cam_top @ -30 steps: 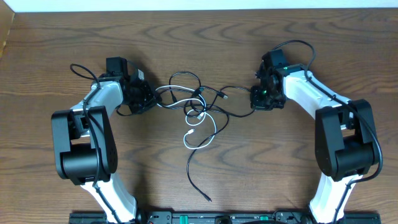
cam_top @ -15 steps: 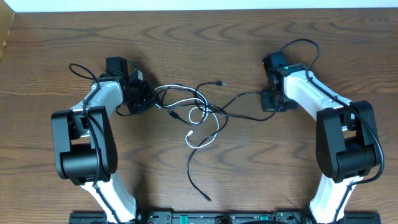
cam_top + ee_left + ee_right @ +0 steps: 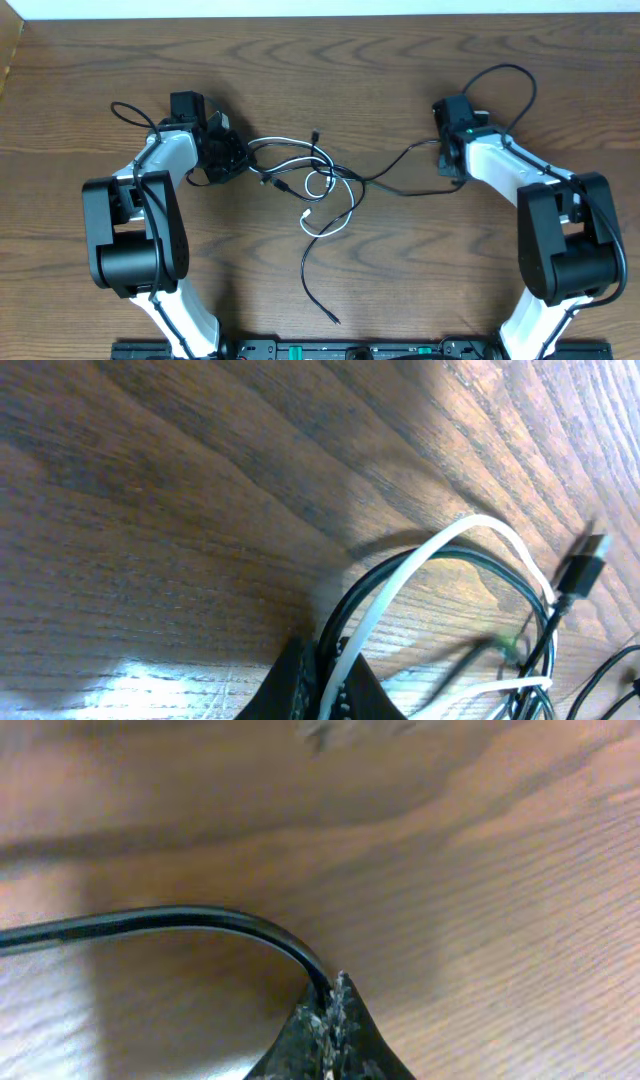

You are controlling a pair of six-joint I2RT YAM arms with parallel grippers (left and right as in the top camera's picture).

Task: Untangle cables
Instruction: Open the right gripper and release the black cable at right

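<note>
- Overhead: the left gripper [image 3: 243, 160] sits at the left of the wooden table [image 3: 320, 70], with its jaws closed on strands at the left end of the tangle.
- Overhead: the right gripper [image 3: 447, 165] is well off to the right, and a black strand stretches from it back to the knot in the middle.
- Overhead: the black cable [image 3: 304, 270] loops through the knot between the two grippers. One long tail of it runs toward the near edge and ends free there.
- Overhead: the white cable [image 3: 346, 212] is wound into the same knot. It curls just on the near side of the knot, and its small plug end lies on the wood.
- Left wrist: the left gripper [image 3: 320, 685] has its fingertips pressed together, pinching both the white cable [image 3: 400, 575] and the black cable [image 3: 350, 595].
- Left wrist: the two cords arch up side by side from the tips, and a black plug [image 3: 585, 552] stands at the right.
- Right wrist: the right gripper [image 3: 335, 1020] is clamped tight on the black cable [image 3: 150, 923] alone.
- Right wrist: the cord bends out of the tips and runs off to the left just above the table.
</note>
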